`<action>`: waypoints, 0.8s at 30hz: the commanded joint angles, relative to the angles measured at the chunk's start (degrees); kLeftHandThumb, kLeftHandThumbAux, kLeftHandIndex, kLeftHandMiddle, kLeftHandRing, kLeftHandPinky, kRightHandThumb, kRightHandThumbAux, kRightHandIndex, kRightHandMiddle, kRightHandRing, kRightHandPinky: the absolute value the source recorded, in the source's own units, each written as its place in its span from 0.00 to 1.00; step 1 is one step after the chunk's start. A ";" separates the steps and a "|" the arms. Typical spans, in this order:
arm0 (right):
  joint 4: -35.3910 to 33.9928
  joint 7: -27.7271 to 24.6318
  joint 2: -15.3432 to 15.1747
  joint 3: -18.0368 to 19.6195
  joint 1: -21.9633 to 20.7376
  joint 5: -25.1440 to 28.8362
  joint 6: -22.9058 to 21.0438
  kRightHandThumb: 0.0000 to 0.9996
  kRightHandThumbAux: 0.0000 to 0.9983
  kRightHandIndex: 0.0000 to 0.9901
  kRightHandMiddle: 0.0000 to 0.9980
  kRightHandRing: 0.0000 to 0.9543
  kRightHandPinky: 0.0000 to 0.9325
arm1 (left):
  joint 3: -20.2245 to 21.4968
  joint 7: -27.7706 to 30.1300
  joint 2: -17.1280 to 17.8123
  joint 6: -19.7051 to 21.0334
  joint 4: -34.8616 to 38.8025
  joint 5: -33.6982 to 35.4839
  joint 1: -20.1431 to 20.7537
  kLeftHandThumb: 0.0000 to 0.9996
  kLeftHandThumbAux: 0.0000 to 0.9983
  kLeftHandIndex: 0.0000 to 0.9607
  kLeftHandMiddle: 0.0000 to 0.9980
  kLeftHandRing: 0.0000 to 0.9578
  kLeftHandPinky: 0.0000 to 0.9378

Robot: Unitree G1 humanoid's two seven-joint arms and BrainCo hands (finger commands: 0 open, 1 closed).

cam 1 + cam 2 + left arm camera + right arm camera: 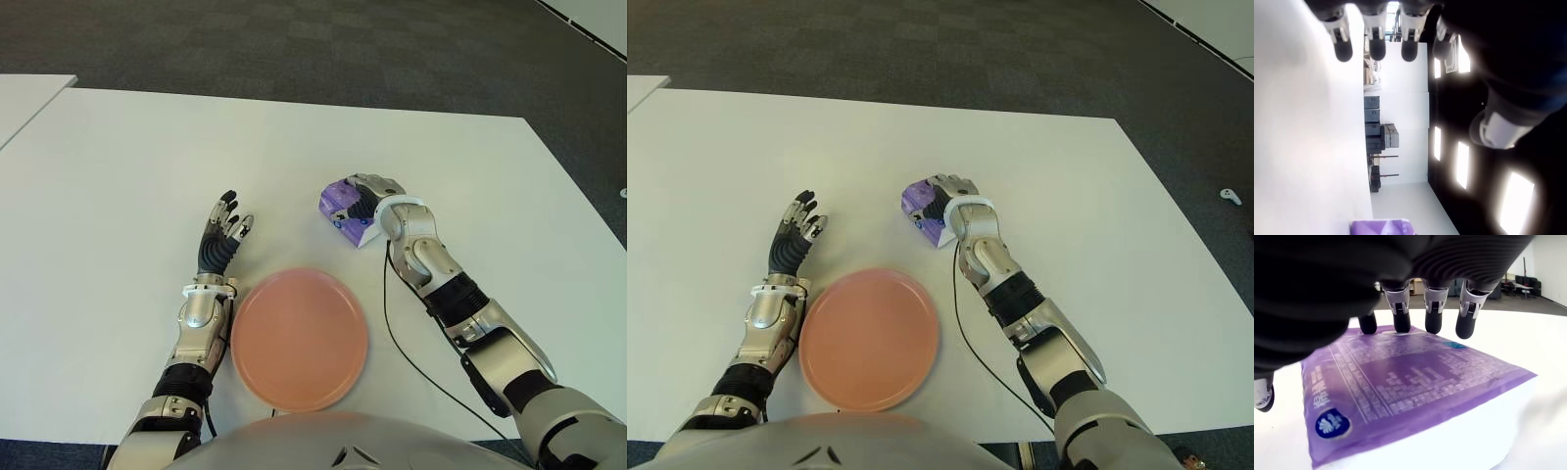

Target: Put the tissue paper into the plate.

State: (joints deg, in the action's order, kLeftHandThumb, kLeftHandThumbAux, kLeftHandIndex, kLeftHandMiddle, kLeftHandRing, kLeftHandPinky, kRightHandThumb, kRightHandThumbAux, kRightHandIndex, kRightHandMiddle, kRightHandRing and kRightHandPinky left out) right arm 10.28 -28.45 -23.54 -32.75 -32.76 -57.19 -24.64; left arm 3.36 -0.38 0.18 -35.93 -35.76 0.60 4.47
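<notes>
The purple tissue pack [345, 209] lies on the white table [118, 176] just behind the pink plate [300, 338], a little to its right, not on it. The right hand [370, 201] is over the pack with fingers [1433, 316] stretched above its top — I cannot tell if they already grip it. The left hand [223, 240] shows at the left of the plate, fingers spread and holding nothing.

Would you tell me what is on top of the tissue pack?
The right robot hand is over the tissue pack, fingers spread above it; contact cannot be seen.
</notes>
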 commanded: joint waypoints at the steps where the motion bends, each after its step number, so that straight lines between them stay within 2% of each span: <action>1: 1.29 -1.98 -0.60 -1.81 1.70 -1.00 0.99 0.22 0.36 0.00 0.00 0.00 0.00 | -0.36 -0.14 0.15 0.76 -5.57 -1.32 -7.06 0.00 0.56 0.00 0.00 0.00 0.00; 24: -0.75 -5.71 -2.27 -3.98 5.53 -4.51 0.98 0.23 0.40 0.00 0.00 0.00 0.00 | -0.35 0.89 0.47 0.76 -4.06 -0.80 -8.29 0.00 0.57 0.00 0.00 0.00 0.00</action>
State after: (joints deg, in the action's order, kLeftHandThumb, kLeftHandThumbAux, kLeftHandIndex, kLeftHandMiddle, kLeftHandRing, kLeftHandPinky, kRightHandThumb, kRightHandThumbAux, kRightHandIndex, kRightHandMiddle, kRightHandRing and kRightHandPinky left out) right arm 8.51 -30.61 -24.99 -35.02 -31.43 -61.67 -23.94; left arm 3.36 -0.32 0.18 -35.93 -35.12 0.62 4.16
